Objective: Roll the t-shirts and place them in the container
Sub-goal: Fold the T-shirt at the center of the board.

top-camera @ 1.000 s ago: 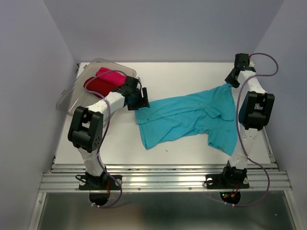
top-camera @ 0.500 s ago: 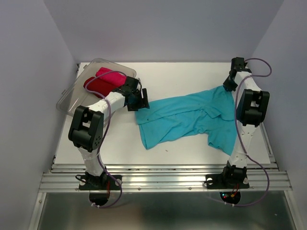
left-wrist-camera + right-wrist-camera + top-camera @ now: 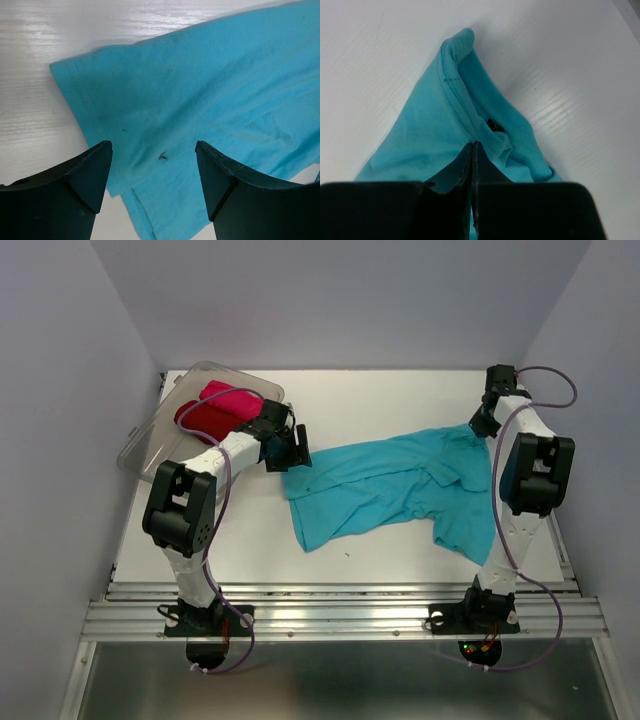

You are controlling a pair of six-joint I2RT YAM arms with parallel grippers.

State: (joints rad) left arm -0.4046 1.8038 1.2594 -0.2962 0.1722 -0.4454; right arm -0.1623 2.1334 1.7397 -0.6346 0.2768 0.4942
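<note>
A turquoise t-shirt (image 3: 390, 490) lies spread and rumpled across the middle of the white table. My left gripper (image 3: 293, 450) hovers open over its left end; in the left wrist view the cloth (image 3: 200, 90) fills the wide gap between the jaws (image 3: 153, 150). My right gripper (image 3: 484, 425) is at the shirt's far right corner, shut on a puckered fold of cloth beside the collar (image 3: 465, 100) and its dark label (image 3: 495, 125); the jaws (image 3: 472, 145) stand pressed together. A dark red t-shirt (image 3: 205, 420) and a bright pink one (image 3: 235, 400) lie bunched at the back left.
A clear plastic tub (image 3: 150, 440) sits tilted at the back left corner, holding the red and pink shirts. Grey walls close in the table on three sides. A metal rail (image 3: 340, 615) runs along the near edge by the arm bases.
My right gripper has closed on the shirt's corner by the collar and shifted slightly. The left arm and the rest of the shirt have stayed in place.
</note>
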